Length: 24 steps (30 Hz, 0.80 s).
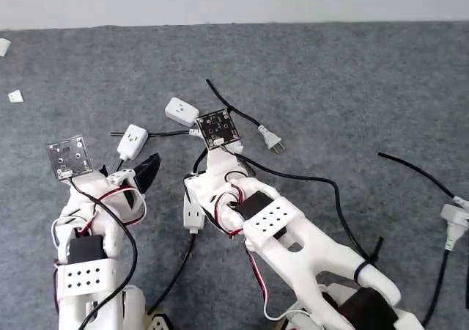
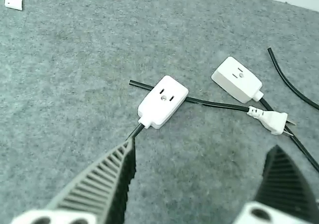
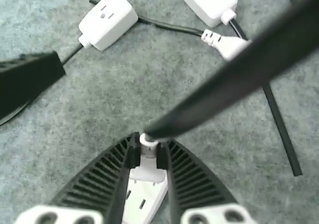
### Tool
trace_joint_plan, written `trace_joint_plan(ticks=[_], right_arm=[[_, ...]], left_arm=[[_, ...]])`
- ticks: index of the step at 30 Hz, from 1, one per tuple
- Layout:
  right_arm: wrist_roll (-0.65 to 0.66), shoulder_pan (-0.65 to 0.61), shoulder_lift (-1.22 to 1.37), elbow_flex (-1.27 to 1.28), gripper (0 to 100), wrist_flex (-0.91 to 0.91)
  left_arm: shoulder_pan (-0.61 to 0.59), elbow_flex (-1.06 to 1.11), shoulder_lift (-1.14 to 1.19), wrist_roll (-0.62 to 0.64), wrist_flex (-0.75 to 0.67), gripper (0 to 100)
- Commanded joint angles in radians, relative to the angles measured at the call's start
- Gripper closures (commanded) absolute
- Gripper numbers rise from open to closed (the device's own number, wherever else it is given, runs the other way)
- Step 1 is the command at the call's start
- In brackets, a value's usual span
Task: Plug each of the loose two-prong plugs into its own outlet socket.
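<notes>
My left gripper (image 2: pixel 199 184) is open and hangs just short of a white outlet socket (image 2: pixel 163 100) lying on its black cord; this socket (image 1: pixel 133 141) sits beside the gripper's black finger (image 1: pixel 144 171). A second white socket (image 2: pixel 237 78) lies farther off, with a loose white two-prong plug (image 2: pixel 269 120) next to it. My right gripper (image 3: pixel 148 142) is shut on the cord end of a white plug, held at another white socket (image 3: pixel 144 194), whose slots show between the fingers. The plug's thick black cord (image 3: pixel 239 74) runs off close to the camera. Beyond it lie both sockets (image 3: pixel 107 17) (image 3: pixel 207 0) and the loose white plug (image 3: pixel 224 41).
A white plug (image 1: pixel 272 142) on a black cord lies right of the right arm's wrist (image 1: pixel 218 128). Another white connector (image 1: pixel 453 224) is at the right edge. Black cords cross the grey carpet (image 1: pixel 344 81). Small white pieces (image 1: pixel 15 96) lie far left.
</notes>
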Motion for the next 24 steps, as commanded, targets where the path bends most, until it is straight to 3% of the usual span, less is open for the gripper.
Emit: trace_joint_plan(ticks=[1,24], right_arm=[[-0.008,-0.005,0.001,-0.069,99.0,-0.031],[0.014,0.047,0.114,-0.140,99.0,-0.015]], left_arm=[[-0.008,-0.010,-0.017,0.003,-0.026,62],[-0.006,-0.010,-0.017,0.002,-0.005,62]])
